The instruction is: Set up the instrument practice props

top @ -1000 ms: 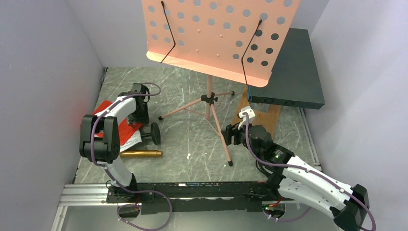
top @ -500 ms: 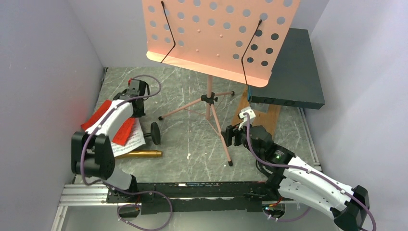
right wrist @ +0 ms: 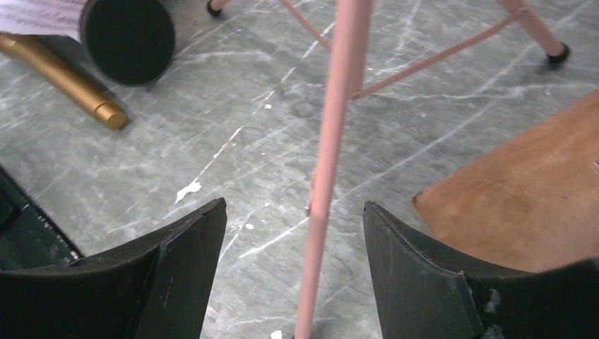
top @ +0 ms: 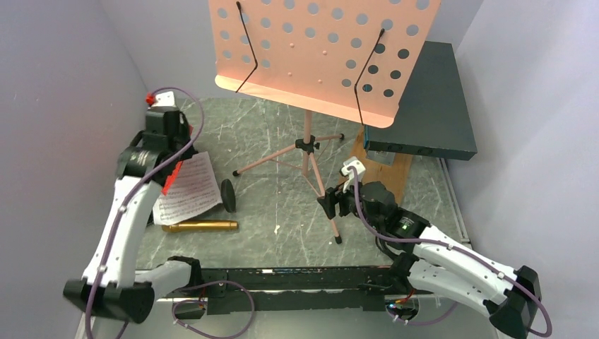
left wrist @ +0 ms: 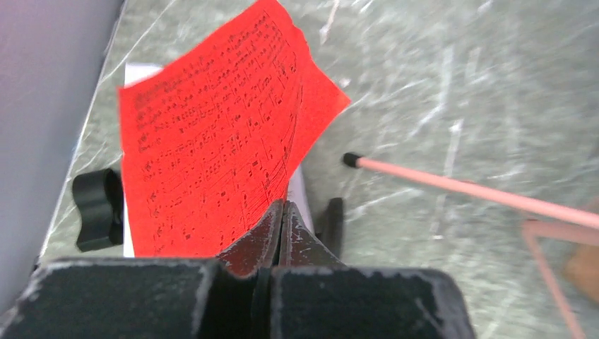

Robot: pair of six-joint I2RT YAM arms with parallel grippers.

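Far right: dark teal box [top: 427, 106] on a tilted wooden board [top: 385, 175], just behind the right arm; close grey walls on both sides of the marbled table [top: 275, 212].

Centre: pink music stand [top: 318, 49] upright, perforated desk high over the table, two black wire page-holders across its face; tripod spread below, nearest tripod leg [top: 329, 212] slanting toward the arm bases, straight across the right arm's reach.

Left side of table: white music sheet [top: 189, 189] lying flat; gold microphone [top: 200, 226] lying on its side just in front of it, near the table's front edge; small black mic stand [top: 228, 195] tipped over, round base on edge at the sheet's right border, stem hidden under the paper.

Left gripper [left wrist: 281, 212]: raised near the left wall, jaws clenched with no gap, pinching the lower edge of the red music sheet [left wrist: 212, 155]; sheet hanging clear of the table above the white one, printed staves facing the wrist camera, far corner curled.

Right gripper [right wrist: 293, 282]: well above the table, jaws spread wide, one finger [right wrist: 176, 282] either side of the tripod leg; leg between them, touching neither; nothing grasped.
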